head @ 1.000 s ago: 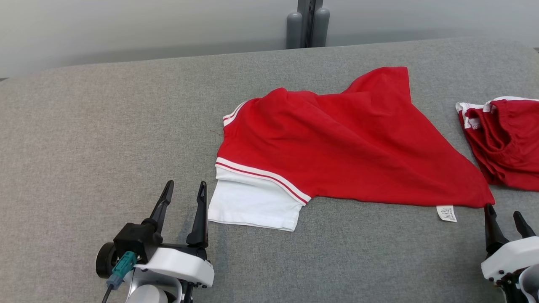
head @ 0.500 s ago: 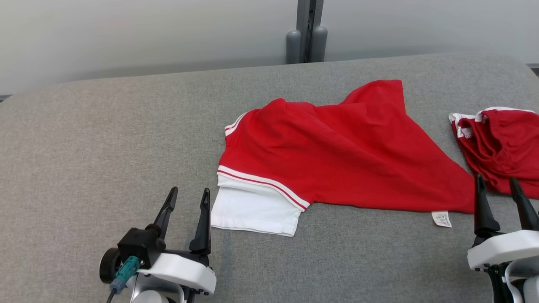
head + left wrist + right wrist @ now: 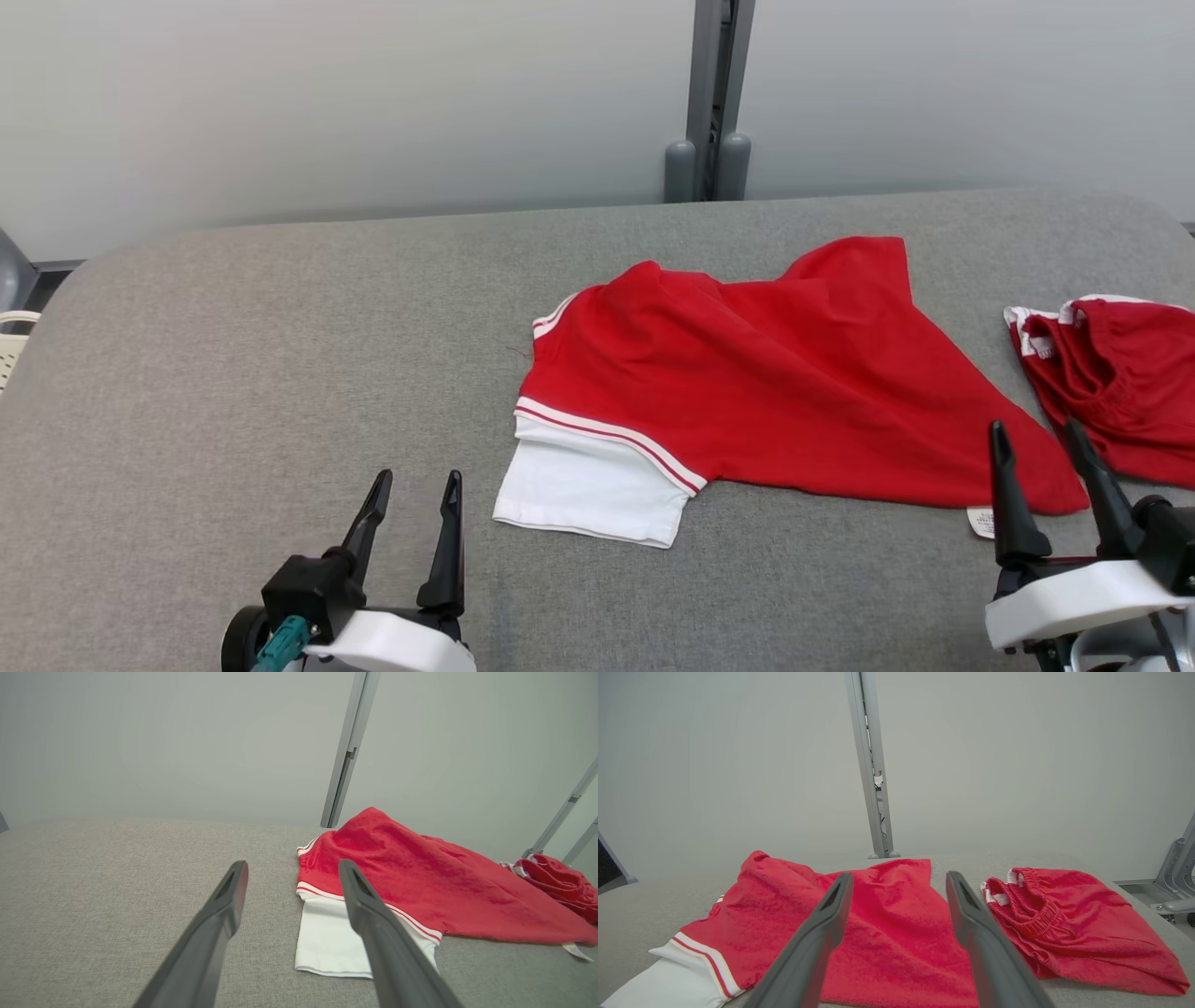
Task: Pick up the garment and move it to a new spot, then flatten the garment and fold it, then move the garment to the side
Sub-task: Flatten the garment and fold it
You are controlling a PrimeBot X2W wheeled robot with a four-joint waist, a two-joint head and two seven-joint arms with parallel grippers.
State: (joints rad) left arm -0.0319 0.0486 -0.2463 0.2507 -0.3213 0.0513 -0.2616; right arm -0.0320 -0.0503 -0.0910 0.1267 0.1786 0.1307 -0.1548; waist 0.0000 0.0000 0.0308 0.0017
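The rumpled red short-sleeved shirt with a white undersleeve (image 3: 794,392) lies just ahead of my spread, empty left pincer (image 3: 418,476), and my right pincer (image 3: 1034,427), equally spread, has advanced over its labelled near corner, but high above the table, so I judge the pickup not yet imminent, and crumpled red elastic-waisted shorts (image 3: 1120,373) crowd its right.
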